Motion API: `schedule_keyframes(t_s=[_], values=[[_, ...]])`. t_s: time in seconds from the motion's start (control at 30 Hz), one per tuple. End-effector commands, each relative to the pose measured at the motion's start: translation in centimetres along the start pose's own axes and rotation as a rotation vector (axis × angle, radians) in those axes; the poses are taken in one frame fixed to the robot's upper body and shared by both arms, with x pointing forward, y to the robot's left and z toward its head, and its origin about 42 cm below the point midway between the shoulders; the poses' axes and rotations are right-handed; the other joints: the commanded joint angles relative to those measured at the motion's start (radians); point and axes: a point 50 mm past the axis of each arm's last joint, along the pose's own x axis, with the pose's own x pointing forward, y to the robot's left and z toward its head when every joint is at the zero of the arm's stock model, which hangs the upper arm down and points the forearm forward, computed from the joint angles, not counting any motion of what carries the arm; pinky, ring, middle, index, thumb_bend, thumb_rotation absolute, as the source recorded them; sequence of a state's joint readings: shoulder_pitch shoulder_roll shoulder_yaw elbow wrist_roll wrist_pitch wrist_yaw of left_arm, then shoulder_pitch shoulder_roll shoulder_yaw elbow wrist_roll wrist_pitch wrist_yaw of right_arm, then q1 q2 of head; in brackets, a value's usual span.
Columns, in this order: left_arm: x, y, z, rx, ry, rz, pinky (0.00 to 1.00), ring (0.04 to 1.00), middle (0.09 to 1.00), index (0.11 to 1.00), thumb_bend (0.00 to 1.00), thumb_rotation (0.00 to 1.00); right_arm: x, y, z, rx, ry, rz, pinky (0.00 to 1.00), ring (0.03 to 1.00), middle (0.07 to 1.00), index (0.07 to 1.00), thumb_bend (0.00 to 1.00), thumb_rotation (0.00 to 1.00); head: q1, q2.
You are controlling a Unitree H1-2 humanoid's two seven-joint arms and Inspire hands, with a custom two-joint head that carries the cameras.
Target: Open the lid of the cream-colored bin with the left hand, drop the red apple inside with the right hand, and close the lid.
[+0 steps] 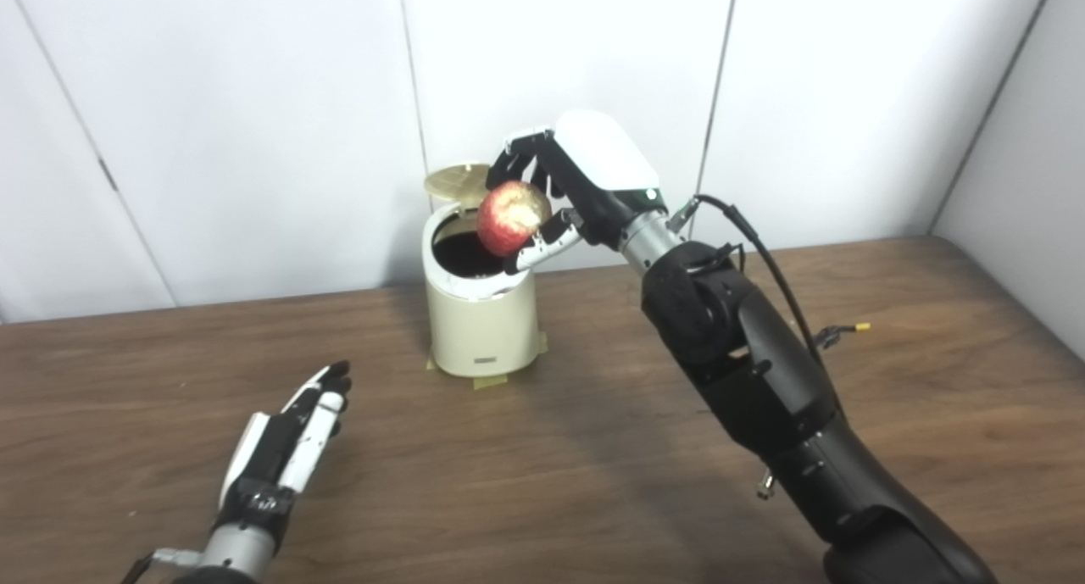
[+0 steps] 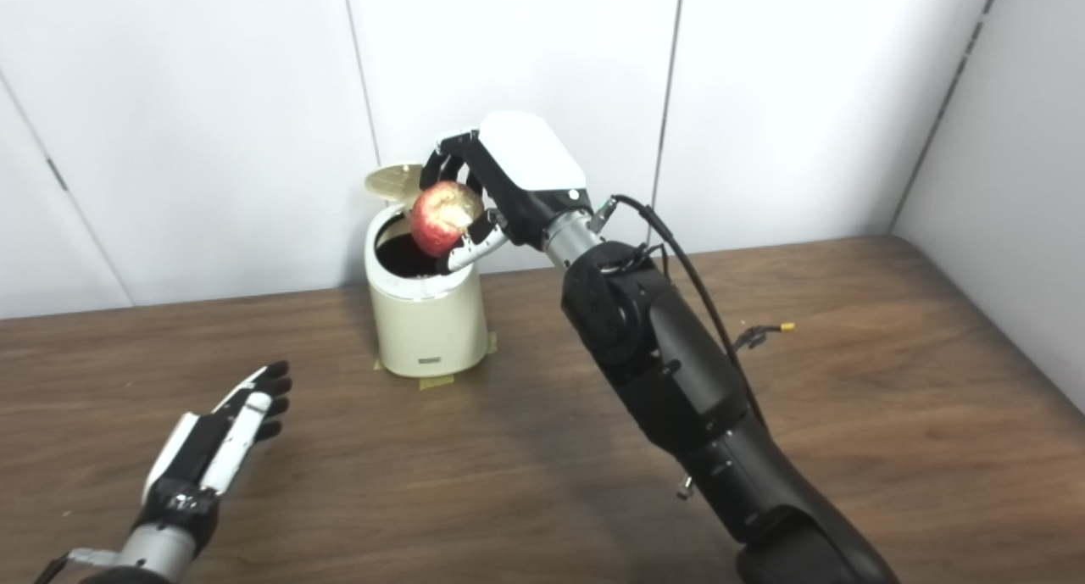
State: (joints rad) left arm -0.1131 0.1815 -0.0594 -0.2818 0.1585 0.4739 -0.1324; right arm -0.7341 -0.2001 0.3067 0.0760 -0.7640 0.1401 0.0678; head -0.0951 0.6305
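Observation:
The cream-colored bin [image 1: 481, 325] stands at the back of the table near the wall, its round lid [image 1: 456, 181] tipped up behind a dark open mouth. My right hand [image 1: 566, 196] is shut on the red apple [image 1: 511, 218] and holds it just above the bin's opening, toward its right rim. My left hand [image 1: 288, 436] rests low over the table at the front left, open, fingers stretched out, holding nothing and well short of the bin.
Bits of tape [image 1: 490, 381] stick out under the bin's base. A loose black cable with a yellow tip [image 1: 861, 326] hangs off the right arm over the wooden table [image 1: 932, 380]. White wall panels stand close behind the bin.

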Motion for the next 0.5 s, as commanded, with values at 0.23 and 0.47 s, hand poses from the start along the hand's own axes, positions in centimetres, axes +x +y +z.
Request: schedule_keyframes(t_s=[0.23, 0.47], values=[[0.4, -0.4, 1.3, 0.012, -0.053, 0.02, 0.87, 0.905, 0.928, 0.952, 0.45, 0.98, 3.6, -1.1, 2.0, 0.022, -0.06, -0.073, 0.33, 0.397, 0.505, 0.532, 0.5, 0.0, 0.024, -0.001], [0.4, -0.7, 1.2, 0.007, -0.049, 0.024, 0.87, 0.914, 0.926, 0.96, 0.49, 0.97, 4.6, 0.0, 1.5, 0.023, -0.038, -0.056, 0.32, 0.394, 0.505, 0.533, 0.49, 0.0, 0.037, -0.003]])
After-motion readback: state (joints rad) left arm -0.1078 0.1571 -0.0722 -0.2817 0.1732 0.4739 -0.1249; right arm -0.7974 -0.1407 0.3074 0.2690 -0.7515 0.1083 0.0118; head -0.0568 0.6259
